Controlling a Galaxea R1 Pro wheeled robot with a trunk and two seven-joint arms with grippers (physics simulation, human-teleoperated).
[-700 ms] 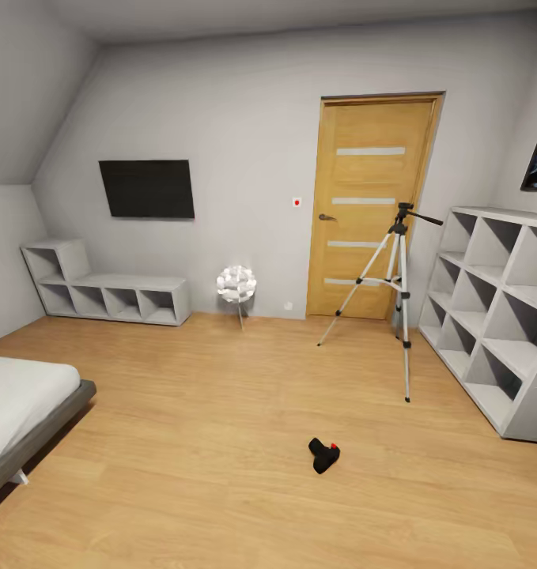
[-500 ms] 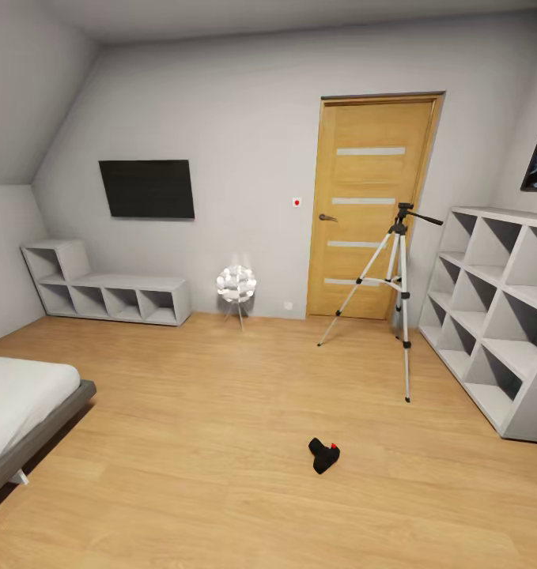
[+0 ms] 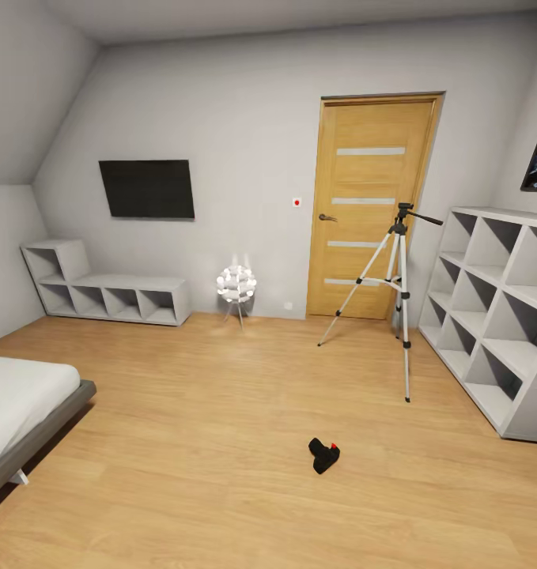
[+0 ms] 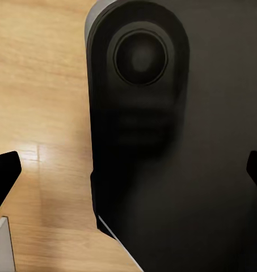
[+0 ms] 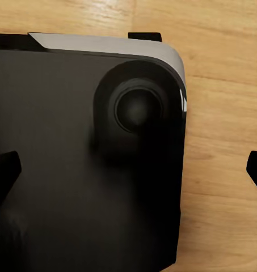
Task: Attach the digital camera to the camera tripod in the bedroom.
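Nothing has moved since the earlier frames: the head view is unchanged and every object sits where it did. The digital camera (image 3: 324, 455) lies on the light wood floor (image 3: 221, 442), a black body with its red button facing up, in open floor and touching nothing else. The camera tripod (image 3: 395, 288) stands upright well beyond it, in front of the oak door (image 3: 371, 205) and just beside the white cube shelves (image 3: 497, 316); its pan handle points toward the shelves. A bed (image 3: 23, 411) is near at the left; a low shelf unit (image 3: 110, 296), a wall TV (image 3: 147, 188) and a round white lamp (image 3: 236, 284) lie farther off.

In the wrist views the left end effector (image 4: 128, 175) and right end effector (image 5: 128, 175) each show two dark fingertips spread wide apart, grasping nothing, with a dark robot body (image 4: 162, 141) and bare floor beyond them. No task object is near either one.
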